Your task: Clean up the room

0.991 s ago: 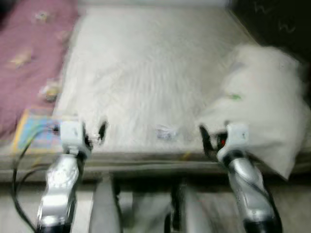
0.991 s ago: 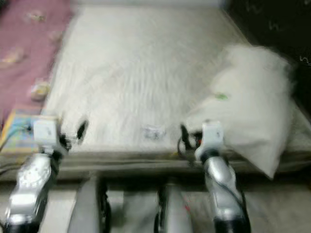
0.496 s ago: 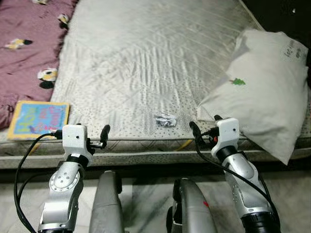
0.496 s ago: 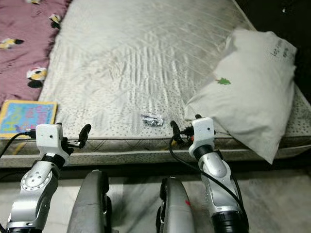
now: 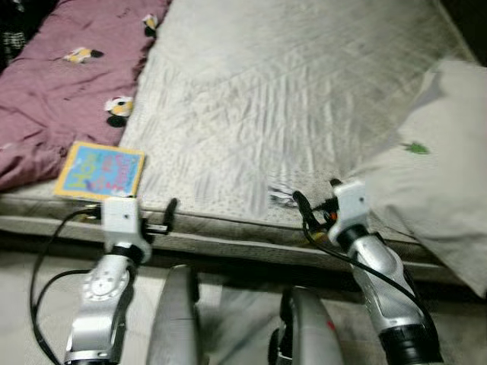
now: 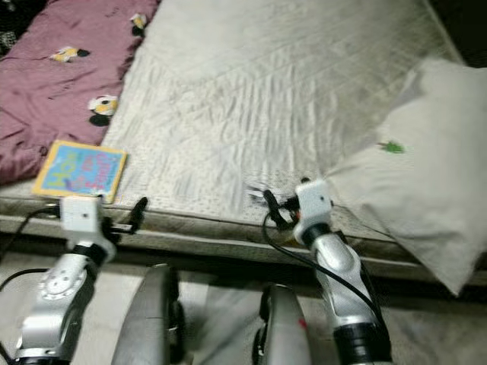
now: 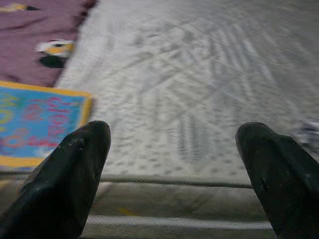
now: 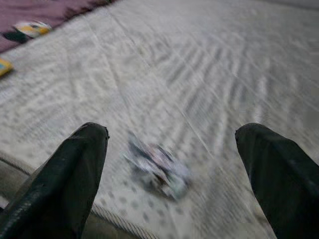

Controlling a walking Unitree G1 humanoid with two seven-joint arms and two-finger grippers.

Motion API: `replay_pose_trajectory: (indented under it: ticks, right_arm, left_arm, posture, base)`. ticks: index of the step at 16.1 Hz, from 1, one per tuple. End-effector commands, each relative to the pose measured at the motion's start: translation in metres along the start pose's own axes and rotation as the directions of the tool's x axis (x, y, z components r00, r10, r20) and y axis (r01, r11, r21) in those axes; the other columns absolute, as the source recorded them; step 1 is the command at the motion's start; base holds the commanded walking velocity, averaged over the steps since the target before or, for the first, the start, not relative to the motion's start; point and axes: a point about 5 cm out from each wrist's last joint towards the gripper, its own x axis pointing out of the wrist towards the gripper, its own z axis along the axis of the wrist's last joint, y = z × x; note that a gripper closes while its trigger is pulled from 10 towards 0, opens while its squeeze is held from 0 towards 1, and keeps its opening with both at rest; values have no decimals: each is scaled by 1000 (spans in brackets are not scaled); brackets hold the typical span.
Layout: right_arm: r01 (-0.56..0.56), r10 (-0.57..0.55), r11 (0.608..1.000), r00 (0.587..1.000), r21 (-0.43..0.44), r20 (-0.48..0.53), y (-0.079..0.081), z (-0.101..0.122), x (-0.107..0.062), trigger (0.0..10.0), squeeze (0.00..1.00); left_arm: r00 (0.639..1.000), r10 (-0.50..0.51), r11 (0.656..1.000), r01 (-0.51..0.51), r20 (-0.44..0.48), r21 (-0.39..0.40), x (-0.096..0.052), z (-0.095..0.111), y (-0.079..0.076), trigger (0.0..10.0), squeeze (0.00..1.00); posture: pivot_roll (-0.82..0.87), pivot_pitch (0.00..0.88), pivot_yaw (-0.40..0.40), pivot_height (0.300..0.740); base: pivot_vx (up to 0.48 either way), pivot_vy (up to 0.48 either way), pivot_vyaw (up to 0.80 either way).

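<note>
The right tool (image 8: 164,169) is held at the near edge of the mattress (image 5: 304,84), its 2 black fingers (image 8: 65,174) spread wide apart with nothing between them. In the right wrist view a small crumpled wrapper (image 8: 157,167), silvery with dark patches and blurred, lies on the mattress just beyond the fingertips and between their lines, not touching either one. From the head camera the same wrapper (image 5: 280,195) sits close to the near edge of the mattress, just to the left of the right tool (image 5: 304,209).

The left tool (image 7: 174,169) is also at the near edge, well to the left, its 2 fingers (image 7: 75,169) likewise wide open and empty. It points across the quilted surface, with a picture book (image 7: 35,124), blue with a yellow border, lying flat just to its left at the near left corner of the mattress. In the head camera the book (image 5: 100,169) rests partly at the foot of a maroon blanket (image 5: 61,99) with small cartoon figures printed on it, which covers the far left of the bed.

A white pillow (image 6: 426,167) with a small green mark lies on the right side of the mattress, hanging over its near edge, just right of the right tool. The robot's 2 legs (image 5: 179,319) show below the bed edge.
</note>
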Motion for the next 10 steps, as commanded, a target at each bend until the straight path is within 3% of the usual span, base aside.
replay_pose_trajectory:
  ticks: [1, 4, 8, 10]
  right_arm:
    - [1, -1, 1000, 1000, 17, -1, 0, -2, -1, 10000, 0]
    - [-8, 8, 999, 1000, 35, 12, 1, -1, 0, 10000, 0]
    - [-22, 22, 999, 1000, 37, 5, 2, -2, 0, 10000, 0]
    - [-25, 25, 999, 1000, 44, 3, 2, -2, 1, 10000, 0]
  left_arm:
    - [1000, 8, 1000, -8, -18, 4, -1, -2, 4, 10000, 0]
    - [1000, 9, 1000, -9, -19, 4, 0, -3, 4, 10000, 0]
    - [1000, 7, 1000, -7, -20, 6, 0, -3, 3, 10000, 0]
    - [1000, 4, 1000, -4, -17, 4, 0, -3, 3, 10000, 0]
  posture:
    - [-7, 155, -37, 616]
    - [-8, 156, -37, 596]
    - [-7, 158, -36, 536]
    - [-7, 158, -36, 531]
  base:
    - [0, 0, 0]
    - [0, 0, 0]
    - [0, 0, 0]
    - [0, 0, 0]
